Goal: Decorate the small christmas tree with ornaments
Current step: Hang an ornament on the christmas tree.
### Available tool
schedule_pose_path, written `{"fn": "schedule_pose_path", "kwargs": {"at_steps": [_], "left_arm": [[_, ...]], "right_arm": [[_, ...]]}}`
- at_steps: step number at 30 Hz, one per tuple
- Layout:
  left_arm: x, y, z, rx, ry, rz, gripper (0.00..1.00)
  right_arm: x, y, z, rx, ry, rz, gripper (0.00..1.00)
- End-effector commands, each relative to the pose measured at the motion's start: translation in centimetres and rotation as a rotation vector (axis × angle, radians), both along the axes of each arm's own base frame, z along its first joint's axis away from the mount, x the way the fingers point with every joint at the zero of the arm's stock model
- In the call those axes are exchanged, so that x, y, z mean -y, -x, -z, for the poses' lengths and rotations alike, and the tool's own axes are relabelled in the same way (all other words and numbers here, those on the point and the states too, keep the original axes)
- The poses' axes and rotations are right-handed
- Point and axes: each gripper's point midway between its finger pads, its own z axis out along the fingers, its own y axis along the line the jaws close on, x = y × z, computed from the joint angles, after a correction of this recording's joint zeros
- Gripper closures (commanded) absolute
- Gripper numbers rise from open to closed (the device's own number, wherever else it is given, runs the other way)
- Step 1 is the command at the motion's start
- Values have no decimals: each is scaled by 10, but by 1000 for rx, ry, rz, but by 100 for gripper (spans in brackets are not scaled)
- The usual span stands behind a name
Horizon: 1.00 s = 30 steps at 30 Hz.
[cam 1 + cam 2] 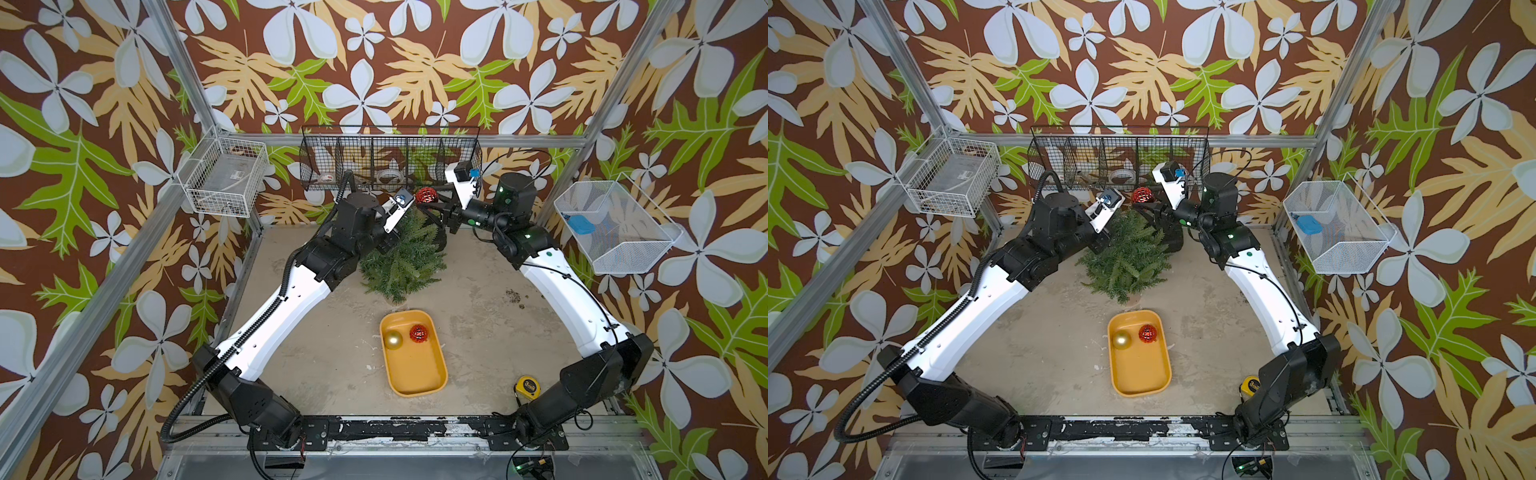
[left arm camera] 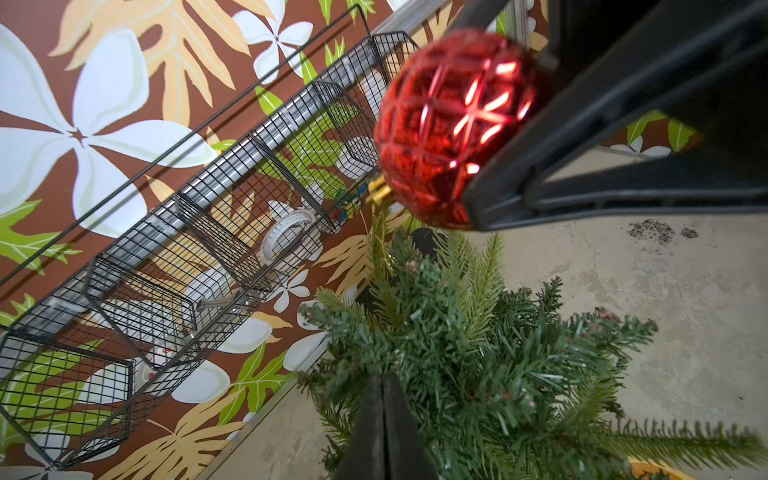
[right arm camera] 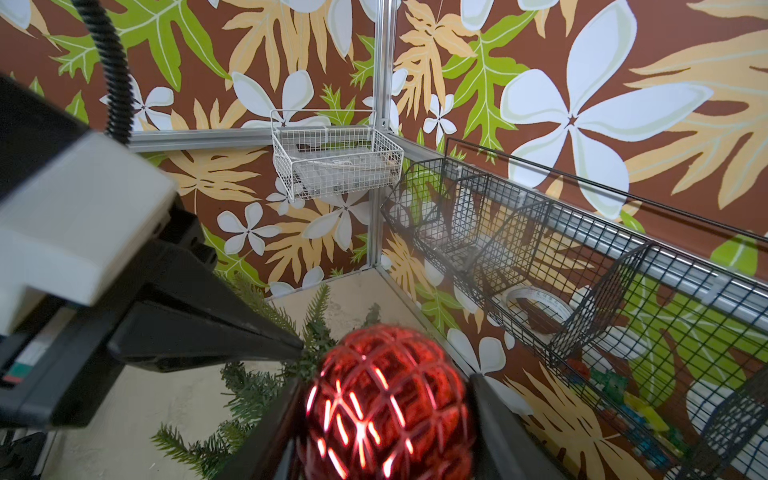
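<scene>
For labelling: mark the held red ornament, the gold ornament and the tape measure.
held red ornament [image 3: 386, 407], right wrist view, its netted front.
gold ornament [image 1: 392, 340], in a top view, middle of ball.
tape measure [image 1: 527, 385], in a top view, top face.

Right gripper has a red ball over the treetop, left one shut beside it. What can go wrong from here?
1. The red ornament is pinched by its round sides in the right gripper; it could slip and fall past the small christmas tree.
2. Its thin loop at the gold cap may miss a branch, so release would drop it.
3. The shut left gripper sits close by; the two could collide or tip the tree.
</scene>
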Motion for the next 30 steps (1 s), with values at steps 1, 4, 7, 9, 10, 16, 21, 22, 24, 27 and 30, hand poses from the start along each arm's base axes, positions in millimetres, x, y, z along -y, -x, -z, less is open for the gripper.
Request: {"fn": "schedule_pose_path", "kwargs": {"at_steps": [1,4,7,9,10,16,21,22,24,27,30], "left_arm": [[-3,11,-22,31,76,13,90],[-15,24,-36,66,117,-1,87],[-31,35,-40,106,145,-36,85],[-44,43,-35,139,151,-64,85],[-48,45,-31,154,149,-73,85],[-66,50,-2,225,137,-126,83],[-78,43,20,235,134,-183,81],[-79,43,22,237,148,-186,81],[-80,44,27,240,167,-186,80],[-77,46,33,236,183,-167,80],[-74,45,36,223,185,-154,80]], "right_arm": [[-4,2,-3,2,-2,-14,54],[-4,1,-1,-2,3,-7,54],[-4,1,1,-7,12,-4,54],[-5,1,3,-9,22,-2,54],[-5,2,2,-8,24,0,54],[-5,7,-1,0,33,3,54],[-5,11,-5,9,33,9,54],[-5,11,-5,8,34,11,54],[-4,10,-4,6,37,14,54],[-5,10,0,-5,43,14,54],[-5,9,3,-11,46,16,54]]}}
